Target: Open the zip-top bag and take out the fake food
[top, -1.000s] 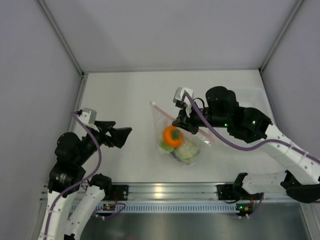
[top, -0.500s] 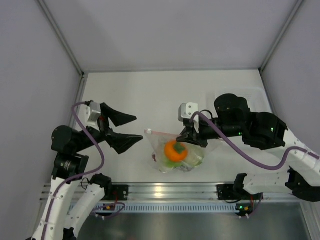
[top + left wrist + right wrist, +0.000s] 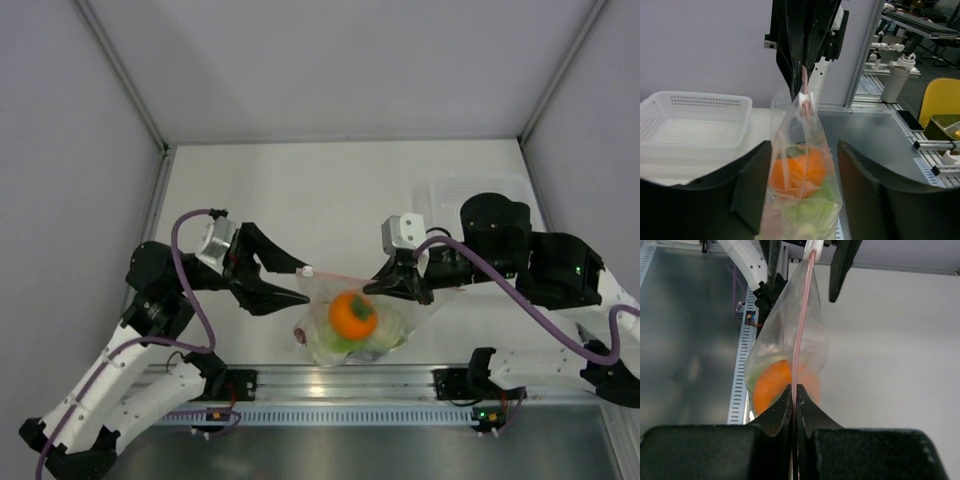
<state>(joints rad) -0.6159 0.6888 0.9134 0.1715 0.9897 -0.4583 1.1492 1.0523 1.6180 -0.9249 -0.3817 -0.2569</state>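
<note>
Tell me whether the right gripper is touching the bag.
Touching. The right wrist view shows the right gripper shut on the bag's pink zip strip, with no gap.

My left arm (image 3: 110,395) and right arm (image 3: 545,365) wear white shells with black joints. A purple cable (image 3: 177,240) loops off each wrist. My fingers (image 3: 275,297) are black tapering wedges, and a grey camera block (image 3: 403,233) sits behind them.

Left wrist cam cuts off the zip-top bag (image 3: 802,135) bottom, white basket (image 3: 690,117) runs off the left edge. The green stuff (image 3: 388,330) under the orange fruit (image 3: 352,315) is too smushed together to tell apart.
</note>
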